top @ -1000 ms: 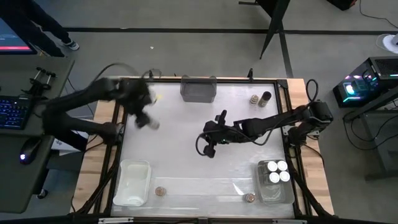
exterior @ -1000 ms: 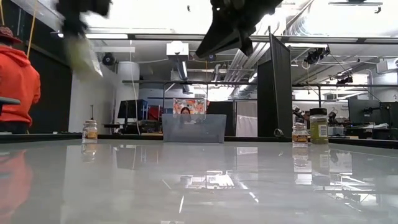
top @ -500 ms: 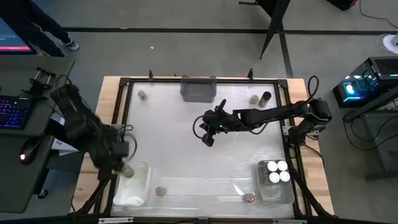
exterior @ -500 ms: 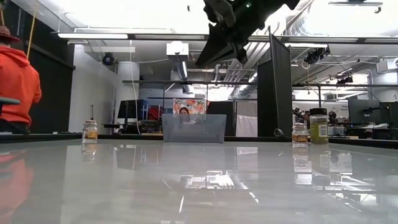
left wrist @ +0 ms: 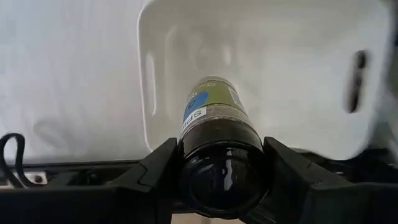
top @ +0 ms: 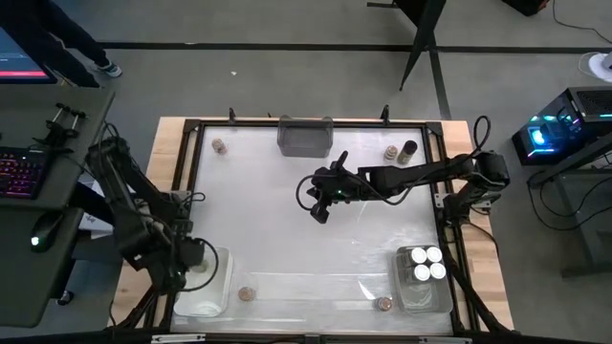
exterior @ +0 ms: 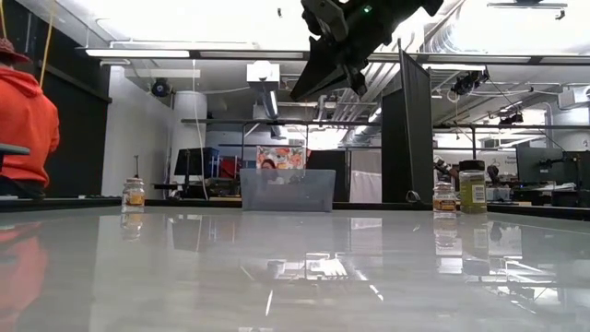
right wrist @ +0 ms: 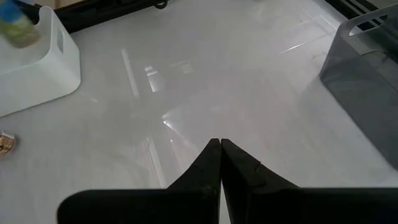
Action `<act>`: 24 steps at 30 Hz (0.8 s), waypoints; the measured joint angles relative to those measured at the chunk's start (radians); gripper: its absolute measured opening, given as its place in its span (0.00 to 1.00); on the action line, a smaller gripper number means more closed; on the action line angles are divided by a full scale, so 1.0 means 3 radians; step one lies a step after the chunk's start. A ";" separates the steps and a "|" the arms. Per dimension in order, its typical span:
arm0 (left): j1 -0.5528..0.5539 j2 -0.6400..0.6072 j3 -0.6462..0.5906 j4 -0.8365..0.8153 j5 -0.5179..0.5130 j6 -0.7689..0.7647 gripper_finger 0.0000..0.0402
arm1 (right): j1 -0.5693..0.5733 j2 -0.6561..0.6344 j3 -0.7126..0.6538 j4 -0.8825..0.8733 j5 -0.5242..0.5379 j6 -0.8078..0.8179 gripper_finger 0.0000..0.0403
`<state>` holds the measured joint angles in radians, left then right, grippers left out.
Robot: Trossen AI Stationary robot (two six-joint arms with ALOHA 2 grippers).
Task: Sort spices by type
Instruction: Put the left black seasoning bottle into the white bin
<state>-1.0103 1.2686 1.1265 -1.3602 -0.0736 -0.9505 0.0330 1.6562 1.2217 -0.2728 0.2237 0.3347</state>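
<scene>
My left gripper (top: 194, 260) is at the table's near left, above the white bin (top: 212, 296), shut on a spice jar (left wrist: 214, 115) with a green label and a dark lid. My right gripper (top: 320, 208) hovers shut over the middle of the table, high in the low view (exterior: 318, 88), touching nothing. Other jars stand on the table: one at the far left (top: 219, 146), two at the far right (top: 391, 152) (top: 409, 149), two near the front edge (top: 248, 293) (top: 383, 304). Several white-lidded jars (top: 426, 265) sit in the clear bin. My left gripper pinches the jar between its two fingers (left wrist: 155, 177) at the dark-lidded end (left wrist: 221, 177). The labelled body reaches out past the fingers toward the white bin (left wrist: 186, 37) below. The jar is lifted clear of table and bin.
A grey bin (top: 305, 137) stands at the middle of the far edge, and the clear bin (top: 409, 291) at the near right. A person in an orange top (exterior: 23, 129) sits beyond the table's left side. The wide middle of the table holds nothing but my right arm's shadow.
My left arm has swung fast from the far left part of the table toward the near edge, carrying the jar, and now holds it above the white bin. My right gripper has drifted a little toward the far edge and stayed shut.
</scene>
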 joint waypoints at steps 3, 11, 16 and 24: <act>0.0004 -0.0003 -0.0206 -0.0025 0.0073 0.0005 0.40 | 0.0000 0.0000 0.0000 -0.0001 0.0000 0.0000 0.00; 0.0014 -0.0003 -0.0455 0.0184 0.0210 0.0199 0.40 | 0.0001 0.0000 0.0000 0.0000 -0.0001 0.0014 0.00; 0.0014 -0.0003 -0.0496 0.0190 0.0240 0.0324 0.40 | 0.0001 0.0000 0.0000 0.0000 0.0000 0.0014 0.00; 0.0014 -0.0004 -0.0631 0.0209 0.0310 0.0357 0.61 | 0.0001 0.0000 0.0000 -0.0001 0.0000 0.0015 0.00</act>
<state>-1.0061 1.2675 0.9372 -1.2974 0.0194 -0.8433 0.0334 1.6562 1.2217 -0.2729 0.2237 0.3393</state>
